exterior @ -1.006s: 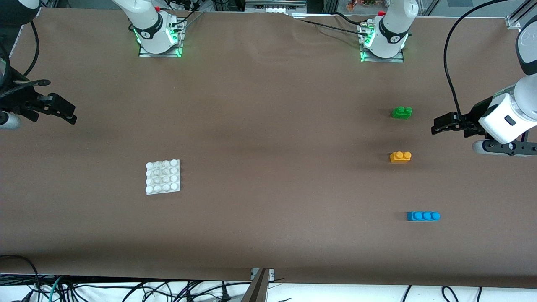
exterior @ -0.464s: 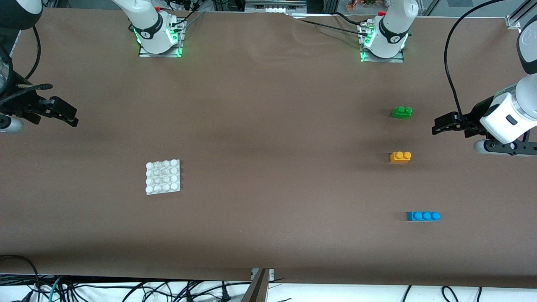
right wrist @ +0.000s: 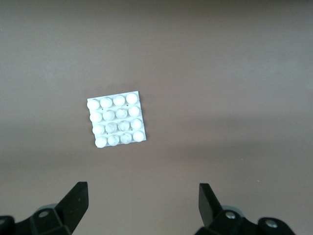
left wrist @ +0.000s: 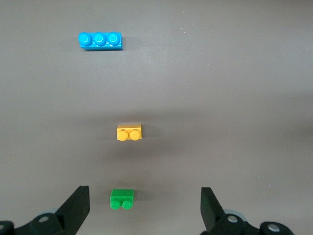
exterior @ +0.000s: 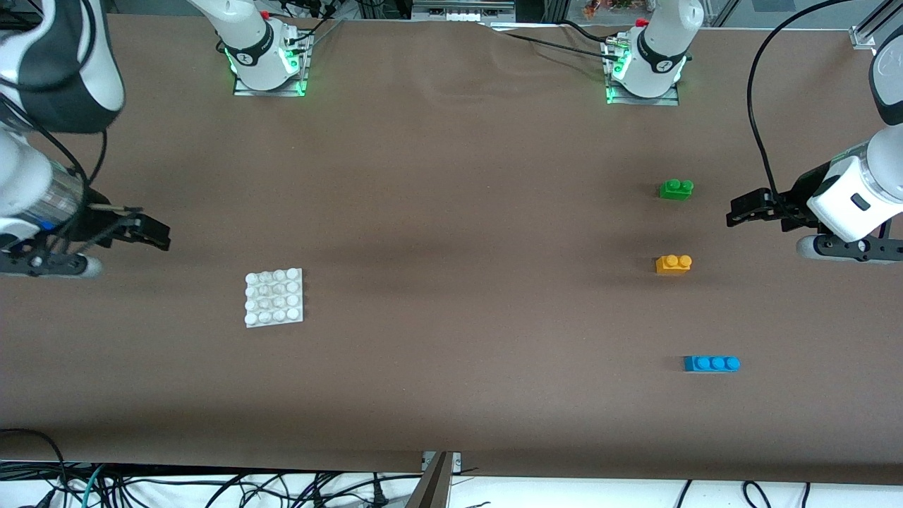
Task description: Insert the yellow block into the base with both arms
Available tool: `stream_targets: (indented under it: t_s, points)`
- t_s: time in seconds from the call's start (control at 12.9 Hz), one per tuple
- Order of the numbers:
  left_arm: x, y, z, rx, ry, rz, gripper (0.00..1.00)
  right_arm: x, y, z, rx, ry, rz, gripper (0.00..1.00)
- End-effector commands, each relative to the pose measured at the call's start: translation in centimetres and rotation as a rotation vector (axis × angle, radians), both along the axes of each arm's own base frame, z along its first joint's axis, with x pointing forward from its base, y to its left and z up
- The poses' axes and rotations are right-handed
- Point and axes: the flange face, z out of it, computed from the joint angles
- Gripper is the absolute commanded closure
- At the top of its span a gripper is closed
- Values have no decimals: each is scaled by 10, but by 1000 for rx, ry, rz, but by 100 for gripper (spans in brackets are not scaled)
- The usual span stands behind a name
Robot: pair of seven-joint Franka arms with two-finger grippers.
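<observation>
Hovering apart, both arms stand ready with nothing gripped.
Left gripper (exterior: 737, 212), jaws wide, hangs beside the small orange-yellow two-stud plastic block (exterior: 674, 264); right gripper (exterior: 159, 235), jaws wide, hangs near the flat white studded square base (exterior: 274, 297), each positioned for its own part.

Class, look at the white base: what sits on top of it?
Nothing. The base shows only its own studs; the yellow block lies apart. Its underside is hidden.

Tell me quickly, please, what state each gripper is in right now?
Left gripper: open, empty, over the table near the green brick.
Right gripper: open, empty, near the base.
</observation>
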Motion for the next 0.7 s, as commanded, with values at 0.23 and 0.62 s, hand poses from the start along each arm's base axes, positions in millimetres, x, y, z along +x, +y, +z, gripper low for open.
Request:
stream_targets:
  t_s: [0.23,0.62]
  points:
    - [3,1,4,6,4,-17,0,18,19,-56,28,14,28,0]
    - [2,1,5,5,3,-17,0,22,20,-168,53,-65,47,1]
